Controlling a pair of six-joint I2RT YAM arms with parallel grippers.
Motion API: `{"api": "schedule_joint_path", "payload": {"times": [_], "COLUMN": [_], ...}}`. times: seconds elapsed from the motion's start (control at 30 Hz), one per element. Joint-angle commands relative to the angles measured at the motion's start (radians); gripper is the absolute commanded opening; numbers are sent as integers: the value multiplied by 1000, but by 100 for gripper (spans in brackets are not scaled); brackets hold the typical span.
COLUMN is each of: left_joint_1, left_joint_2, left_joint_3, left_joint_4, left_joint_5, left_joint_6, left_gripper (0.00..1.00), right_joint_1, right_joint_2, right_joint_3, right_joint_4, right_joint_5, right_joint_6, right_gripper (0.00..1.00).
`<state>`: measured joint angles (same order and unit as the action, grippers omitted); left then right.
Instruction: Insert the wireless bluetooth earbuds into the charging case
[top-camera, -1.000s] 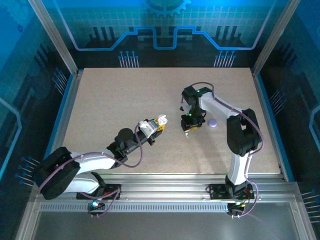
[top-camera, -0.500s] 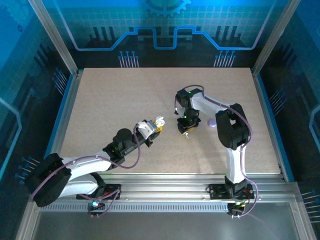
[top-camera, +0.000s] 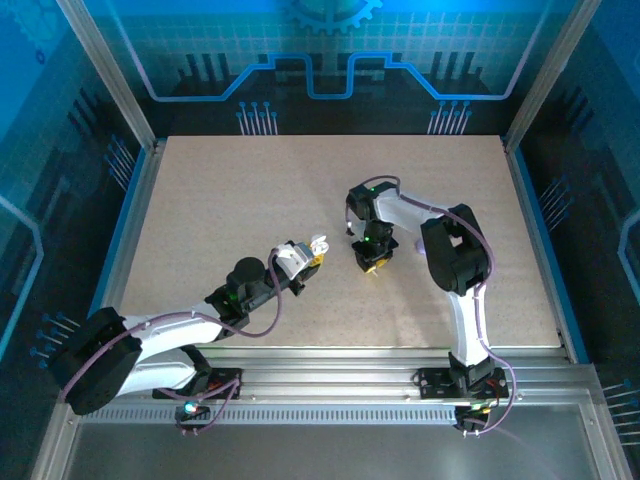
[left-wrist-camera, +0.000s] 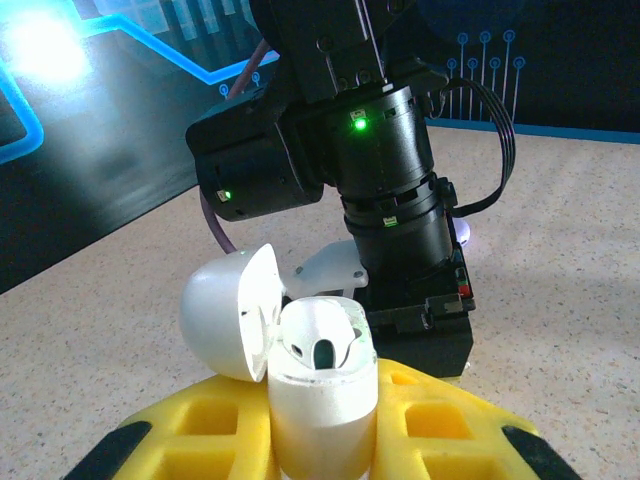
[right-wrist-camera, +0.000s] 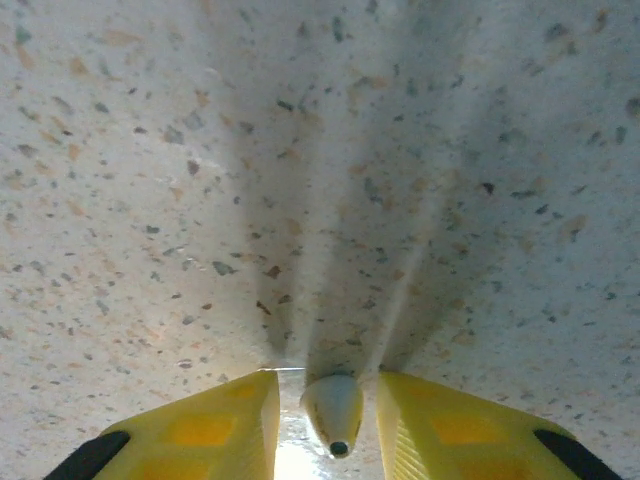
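The metal rail at the front edge of the speckled surface (top-camera: 200, 200) carries both arms. The left arm (top-camera: 170, 330) lies low and slants up and to the right toward the middle. The right arm (top-camera: 455, 260) folds back on itself and points its wrist down just right of centre.

The left fingers (left-wrist-camera: 190, 420) are clamped on the white charging case (left-wrist-camera: 322, 385). From above the case (top-camera: 318, 243) is a small white spot at the arm's tip, near the right fingers (top-camera: 370, 262) but apart from them. Its long axis follows the left arm's line, and its mouth points up and to the right. The left wrist view shows more: the case stands upright between the yellow pads, its lid (left-wrist-camera: 225, 310) is swung open to the left, and one dark socket is bare. The right arm's black wrist rises close behind it.

The right wrist view shows the right fingers narrow, closed in on a white earbud (right-wrist-camera: 333, 405) with a thin gap showing on each side of its stem. The stem runs along the fingers, its dark tip toward the camera, and the surface lies close beyond.

A pale purple thing (left-wrist-camera: 462, 232) peeks from behind the right wrist, too hidden to tell what it is.
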<state>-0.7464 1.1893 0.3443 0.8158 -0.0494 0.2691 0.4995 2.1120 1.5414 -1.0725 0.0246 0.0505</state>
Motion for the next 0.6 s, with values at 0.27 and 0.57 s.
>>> {"api": "schedule_joint_path", "payload": {"times": [0.27,0.57], "left_joint_1": [1,2], "left_joint_2": [-4,26], "left_joint_3": [9,16], "left_joint_4": [4,12], "left_joint_5": [-8,0], "left_joint_6": [10,4], "left_gripper": [11,11], "right_joint_1": [18,17], "right_joint_2": [31,-33], "right_joint_3": [-10,-30], "right_joint_4": [19,44], "right_joint_5": [52,44], "right_joint_6": [-6,28], "right_gripper": [24,18]}}
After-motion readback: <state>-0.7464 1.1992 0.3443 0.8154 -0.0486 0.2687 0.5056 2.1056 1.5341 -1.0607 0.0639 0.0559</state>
